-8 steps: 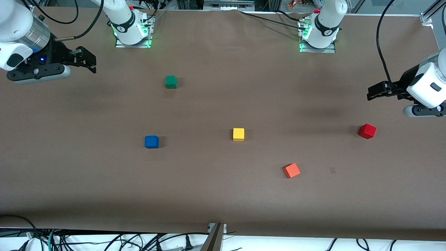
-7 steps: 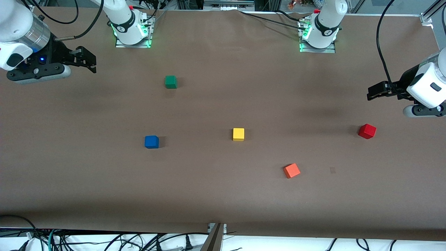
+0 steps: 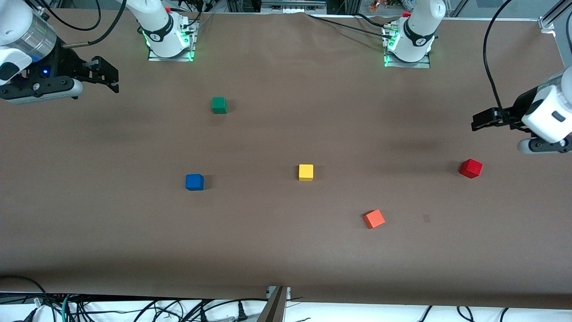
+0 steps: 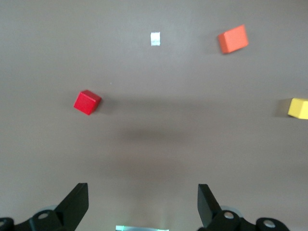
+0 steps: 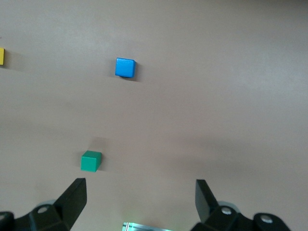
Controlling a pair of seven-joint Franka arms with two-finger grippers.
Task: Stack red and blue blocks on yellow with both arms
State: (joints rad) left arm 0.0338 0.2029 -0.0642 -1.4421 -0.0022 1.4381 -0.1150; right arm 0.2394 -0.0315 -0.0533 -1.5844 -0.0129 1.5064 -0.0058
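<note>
Here, five cubes sit well apart on a brown table [image 3: 286, 250]. The yellow cube [image 3: 306, 172] lies near the middle, the blue cube [image 3: 194, 182] toward the right arm's end, the red cube [image 3: 470, 168] toward the left arm's end. An orange cube [image 3: 374, 219] sits nearer the camera, a green cube [image 3: 219, 105] farther from it. The left gripper [image 3: 477, 120] hangs over bare table near the red cube, fingers [image 4: 77, 204] spread, empty. The right gripper [image 3: 109, 80] hovers at its own end, fingers [image 5: 72, 199] apart, holding nothing, well away from the blue cube
</note>
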